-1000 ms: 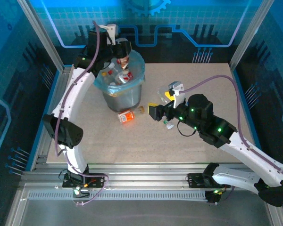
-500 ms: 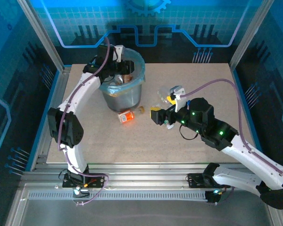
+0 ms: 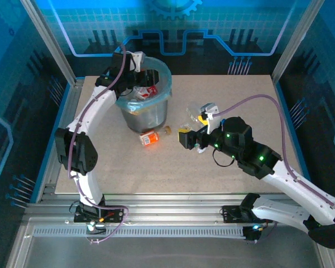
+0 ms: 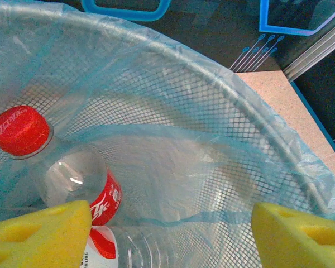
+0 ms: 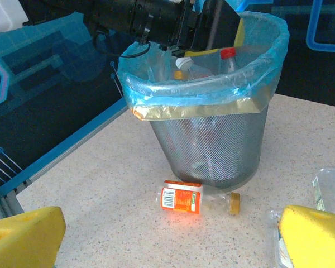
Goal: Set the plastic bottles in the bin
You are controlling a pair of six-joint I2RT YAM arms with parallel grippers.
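The bin [image 3: 151,116], grey mesh lined with a light-blue bag, stands at the back left of the table. My left gripper [image 3: 144,78] hangs over its mouth, open with nothing between the yellow fingertips [image 4: 39,234]. Below them, plastic bottles lie inside the bin [image 4: 257,128]: a clear one with a red cap [image 4: 19,131] and a red-labelled one [image 4: 103,206]. An orange-labelled bottle [image 5: 181,200] lies on its side at the bin's foot [image 3: 149,138]. My right gripper [image 3: 185,139] is open, high over the table to that bottle's right. Crushed clear bottles [image 3: 196,109] lie behind it.
The bin's wall [image 5: 212,139] rises just beyond the orange-labelled bottle. A clear crushed bottle [image 5: 329,190] sits at the right edge of the right wrist view. A blue and metal frame [image 3: 72,106] borders the table on the left.
My left gripper came down from above the bin to its mouth and opened; the red-labelled bottle it held now lies in the bin. The right gripper sank slightly.
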